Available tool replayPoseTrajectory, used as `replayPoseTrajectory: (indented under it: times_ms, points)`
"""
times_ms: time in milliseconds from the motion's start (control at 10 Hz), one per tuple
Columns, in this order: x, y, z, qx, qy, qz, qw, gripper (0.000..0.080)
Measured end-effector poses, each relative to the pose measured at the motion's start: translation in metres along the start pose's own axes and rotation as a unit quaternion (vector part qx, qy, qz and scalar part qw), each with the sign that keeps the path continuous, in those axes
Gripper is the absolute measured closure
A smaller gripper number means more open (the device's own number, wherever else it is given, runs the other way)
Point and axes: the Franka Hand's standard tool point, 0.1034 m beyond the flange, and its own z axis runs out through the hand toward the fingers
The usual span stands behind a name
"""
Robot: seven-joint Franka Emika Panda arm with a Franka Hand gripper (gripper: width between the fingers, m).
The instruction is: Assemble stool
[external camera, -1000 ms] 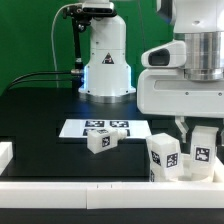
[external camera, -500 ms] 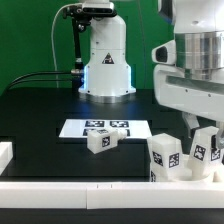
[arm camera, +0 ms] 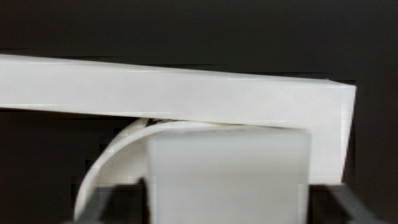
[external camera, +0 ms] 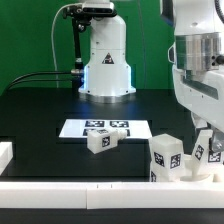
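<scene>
Shown apparently at leg pickup: gripper (external camera: 204, 133) low over upright stool legs (external camera: 166, 156) beside the front rail (external camera: 90, 187), exterior view's right, grip state impossible to tell, spare leg (external camera: 100, 140) lying before the marker board (external camera: 75, 128); called next for a firm, square grasp.

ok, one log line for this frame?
gripper: low at leg on the exterior view's right, grasp unclear | second leg: upright beside it | third leg: lying at marker board's edge | seat: partly seen under the upright legs

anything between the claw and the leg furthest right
Nothing visible does. The claw sits right over that leg; the other upright leg stands beside it, toward the exterior view's left, not in between.
</scene>
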Motion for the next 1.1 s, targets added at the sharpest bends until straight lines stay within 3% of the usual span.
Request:
replayPoseTrajectory:
  times_ms: [100,200,300,400,800,1100]
  points:
    - [-0.003,0.003,-0.004,-0.015,-0.002,-0.058,0.998,0.0235]
    - [-0.005,0.000,-0.011,-0.014,-0.004,-0.091,0.996,0.0235]
    - [-0.006,-0.004,-0.020,-0.012,0.006,-0.188,0.982,0.0166]
    - [-0.007,-0.005,-0.026,-0.018,0.016,-0.288,0.957,0.0154]
    - [-0.006,-0.005,-0.024,-0.022,0.016,-0.435,0.900,0.0150]
    - [-0.014,-0.003,-0.022,-0.043,0.015,-0.689,0.724,0.0150]
